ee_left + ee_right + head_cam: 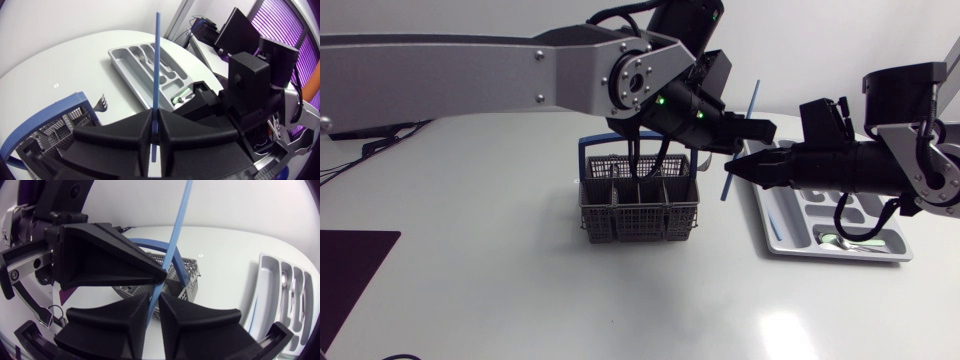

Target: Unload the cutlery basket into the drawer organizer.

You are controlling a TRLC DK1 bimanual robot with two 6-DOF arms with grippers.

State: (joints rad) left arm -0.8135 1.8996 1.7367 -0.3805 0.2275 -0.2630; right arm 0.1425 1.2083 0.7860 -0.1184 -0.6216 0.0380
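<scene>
A long thin blue stick (753, 100) hangs tilted in the air between the grey cutlery basket (640, 205) and the grey drawer organizer (840, 255). My left gripper (758, 130) is shut on it from above the basket, as the left wrist view confirms: stick (156, 65), left gripper (156, 127). My right gripper (738, 168) meets it from the organizer side, lower on the shaft. In the right wrist view its fingers (135, 312) press the stick (177, 235) from both sides, with the left gripper's fingers (110, 255) just above.
The basket (65, 120) has a blue handle and holds a fork (101, 104). The organizer (140, 60) holds another blue stick (775, 215) and a spoon (835, 240). A dark mat (350, 270) lies at the table's front left.
</scene>
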